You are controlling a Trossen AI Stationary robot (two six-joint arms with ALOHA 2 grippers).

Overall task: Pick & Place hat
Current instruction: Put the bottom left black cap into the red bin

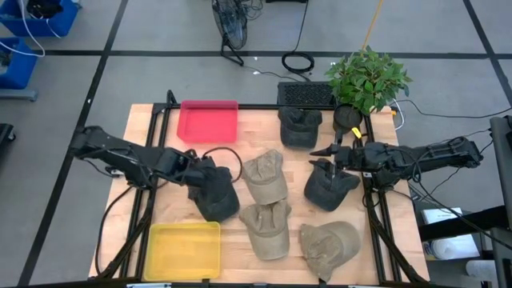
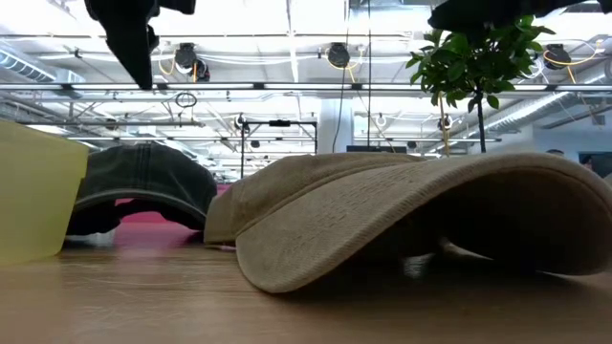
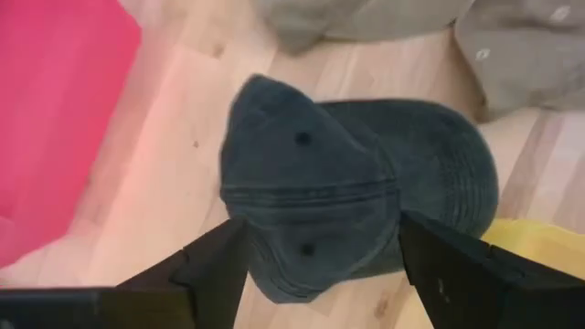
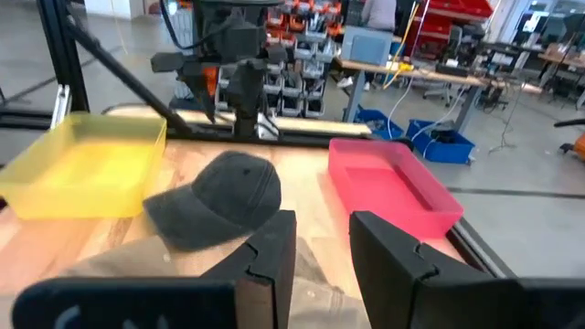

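Hats: six lie on the table [image 1: 144, 120], three dark and three tan, loosely grouped, mostly to the right of the trays, so that either arm can reach one; sorting by colour into the trays seems the likely intent, though the task only says pick and place.
Table: wooden top carrying hats and both trays; a potted plant [image 1: 368, 76] stands at its far right corner.
Left arm: stretched in from the left edge, well above the table, wrist turned so the hand points down at the dark hat [image 1: 216, 194] in front of it.
Right arm: reaches in from the right edge and is nearly level, with its hand above another dark hat [image 1: 330, 188] on the right side.
Yellow tray [image 1: 182, 250]: near left corner, just beside the left arm's hat; probably the closest drop spot for it.
Red tray [image 1: 209, 121]: far left part of the table, nothing in it.
Tan hats: one at centre [image 1: 264, 178], one nearer [image 1: 268, 230], one near right [image 1: 330, 246]; untouched.
Third dark hat [image 1: 300, 126]: far centre, beside the plant, apart from both hands.
Left hand [image 3: 320, 260]: spread wide, fingers still well above the hat's crown [image 3: 311, 183], not yet clenched; the pose suggests a pinch on the crown is next.
Right hand [image 4: 322, 242]: fingers slightly parted with a narrow gap, holding nothing.
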